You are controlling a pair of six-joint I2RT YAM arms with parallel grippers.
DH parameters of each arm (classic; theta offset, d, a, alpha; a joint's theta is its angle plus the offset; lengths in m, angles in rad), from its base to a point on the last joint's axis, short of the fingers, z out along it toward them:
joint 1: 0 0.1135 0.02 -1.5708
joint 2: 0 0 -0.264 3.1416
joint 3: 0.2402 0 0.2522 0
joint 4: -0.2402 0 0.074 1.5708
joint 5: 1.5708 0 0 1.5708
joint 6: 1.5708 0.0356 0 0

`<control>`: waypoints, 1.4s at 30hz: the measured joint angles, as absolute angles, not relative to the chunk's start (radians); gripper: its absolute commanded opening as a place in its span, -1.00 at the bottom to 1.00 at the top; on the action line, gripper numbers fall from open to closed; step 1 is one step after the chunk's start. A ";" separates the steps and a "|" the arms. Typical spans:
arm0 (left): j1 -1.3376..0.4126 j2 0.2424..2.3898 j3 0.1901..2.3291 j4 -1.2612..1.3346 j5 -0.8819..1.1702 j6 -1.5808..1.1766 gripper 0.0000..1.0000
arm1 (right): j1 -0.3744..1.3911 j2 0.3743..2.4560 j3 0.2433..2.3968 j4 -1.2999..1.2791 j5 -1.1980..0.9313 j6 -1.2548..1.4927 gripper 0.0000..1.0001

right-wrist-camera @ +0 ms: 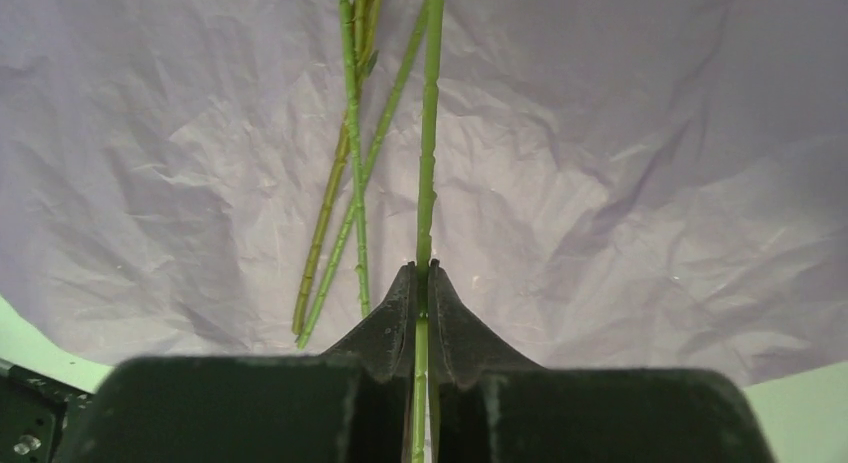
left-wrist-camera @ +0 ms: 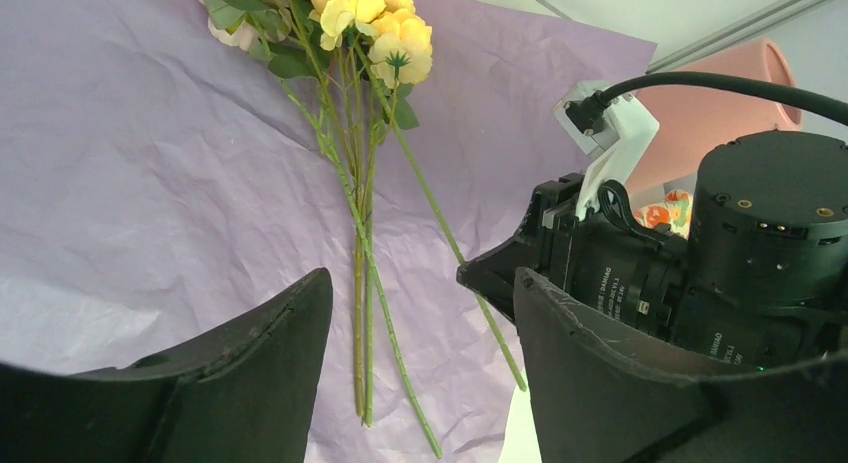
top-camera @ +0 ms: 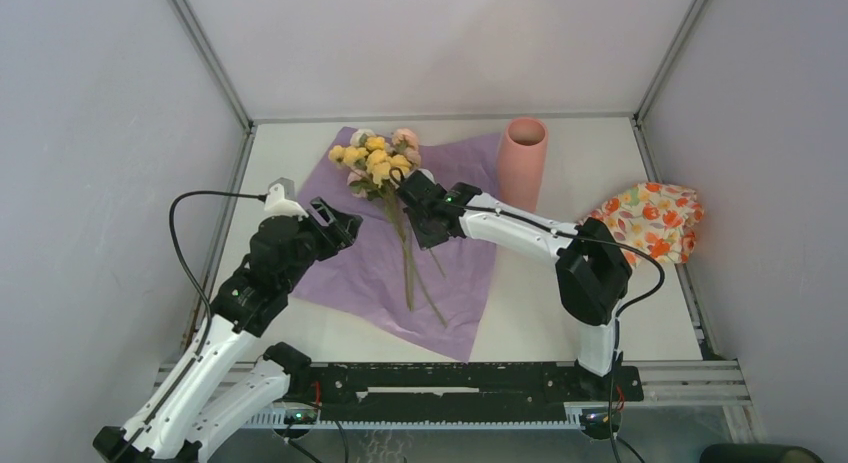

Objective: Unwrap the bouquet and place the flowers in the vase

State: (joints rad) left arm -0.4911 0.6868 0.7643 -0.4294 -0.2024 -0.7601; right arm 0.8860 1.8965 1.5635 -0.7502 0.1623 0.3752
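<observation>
The long-stemmed artificial flowers in yellow, peach and white (top-camera: 378,161) are seen lying loose on an opened sheet of crinkled purple paper (top-camera: 455,283), heads toward the far side, so the unwrapping is judged to be done. The tall salmon-pink cylindrical vase (top-camera: 523,163) stands upright just beside the sheet's far right corner, and nothing is seen placed in it. A bundle of orange-flowered cloth (top-camera: 655,218) lies well apart at the right.

The right gripper (right-wrist-camera: 421,275) is pressed together on a single thin green stem (right-wrist-camera: 429,153), well below the flower heads as seen from above. The other stems (right-wrist-camera: 350,183) are left beside it on the paper. The left gripper (left-wrist-camera: 421,283) is held with its jaws wide apart over the near left part of the sheet, nothing between them.

Several failures are to be feared. The thin stem could be twisted or slid through the jaws, since so little of it is gripped. Leaves near the heads appear interlaced, so neighbouring stems might be dragged along and dropped short of the vase. The vase could be toppled if its rim were struck by the stem end or by the right arm, which lies close beside it. The light paper might also be pulled if a leaf were caught on it
</observation>
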 measured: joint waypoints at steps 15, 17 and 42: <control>-0.490 0.634 0.765 -0.488 -0.279 -0.722 0.46 | 0.958 1.906 1.568 -0.790 0.203 0.335 -0.40; -0.490 0.633 0.765 -0.494 -0.288 -0.715 0.46 | 0.967 1.925 1.570 -0.781 0.187 0.329 -0.40; -0.490 0.655 0.765 -0.519 -0.311 -0.700 0.46 | 0.983 2.085 1.531 -0.714 0.098 0.334 -0.92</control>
